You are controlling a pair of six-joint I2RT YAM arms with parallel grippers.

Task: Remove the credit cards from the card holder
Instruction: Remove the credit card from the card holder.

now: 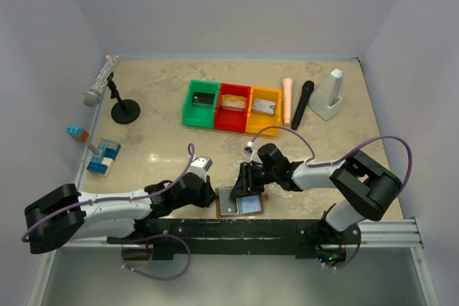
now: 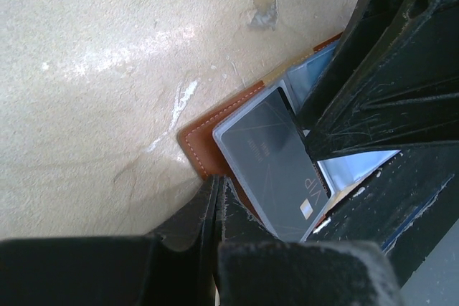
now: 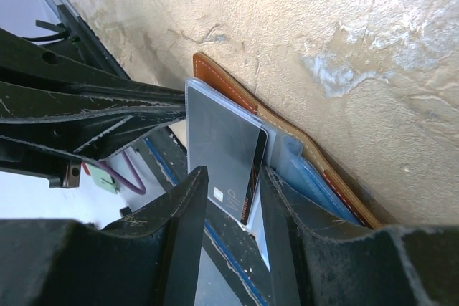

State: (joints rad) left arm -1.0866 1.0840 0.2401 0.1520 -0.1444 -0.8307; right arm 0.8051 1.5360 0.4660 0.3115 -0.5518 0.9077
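The brown card holder (image 1: 228, 211) lies open on the marbled table (image 1: 165, 98), just inside its near edge and between the two arms. The left gripper (image 1: 214, 193), fingers (image 2: 204, 206) pressed together with nothing between them, bears on the holder's stitched left border. The right gripper (image 3: 229, 177) stands over the open pockets, its fingers part-way apart above a dark credit card (image 3: 222, 141) that lies flat in the left pocket. The card's far end sits in a clear sleeve. Green (image 1: 191, 109), red (image 1: 221, 114) and yellow (image 1: 252, 121) bins stand well behind.
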